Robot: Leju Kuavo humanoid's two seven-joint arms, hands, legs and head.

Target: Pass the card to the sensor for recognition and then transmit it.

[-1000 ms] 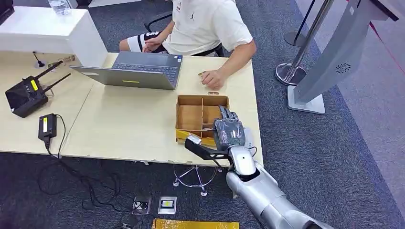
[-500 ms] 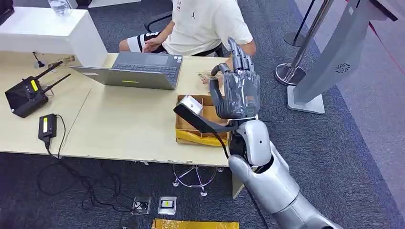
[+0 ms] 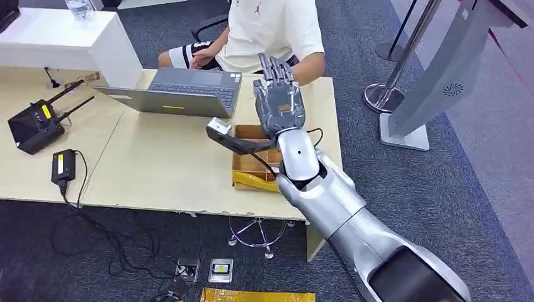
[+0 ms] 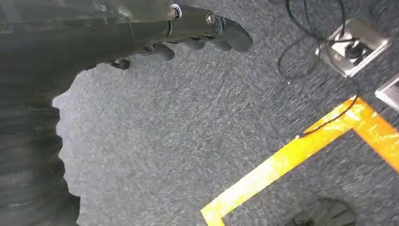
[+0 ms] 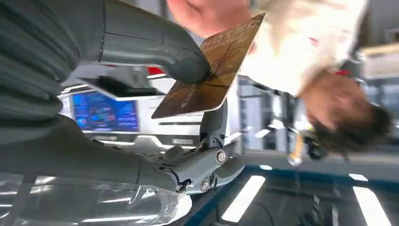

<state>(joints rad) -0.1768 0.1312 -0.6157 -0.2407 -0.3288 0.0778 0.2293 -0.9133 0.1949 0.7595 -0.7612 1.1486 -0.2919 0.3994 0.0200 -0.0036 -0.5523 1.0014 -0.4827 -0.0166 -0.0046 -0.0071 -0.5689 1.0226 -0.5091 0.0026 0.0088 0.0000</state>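
1. Card (image 5: 209,70): brown, patterned, pinched between the thick thumb and a finger of the right hand (image 5: 141,94); seen in the right wrist view, with a person's hand just beyond its far end.
2. Right hand (image 3: 279,100): raised above the bench (image 3: 164,170), back of the hand toward the head camera, clamped on the card, fingers pointing toward the seated person (image 3: 271,31).
3. Wooden divided box (image 3: 252,160): on the bench below the raised arm.
4. Laptop (image 3: 176,91): open, beside the box.
5. Left hand (image 4: 188,33): hanging over grey carpet (image 4: 188,141), fingers apart, holding nothing.
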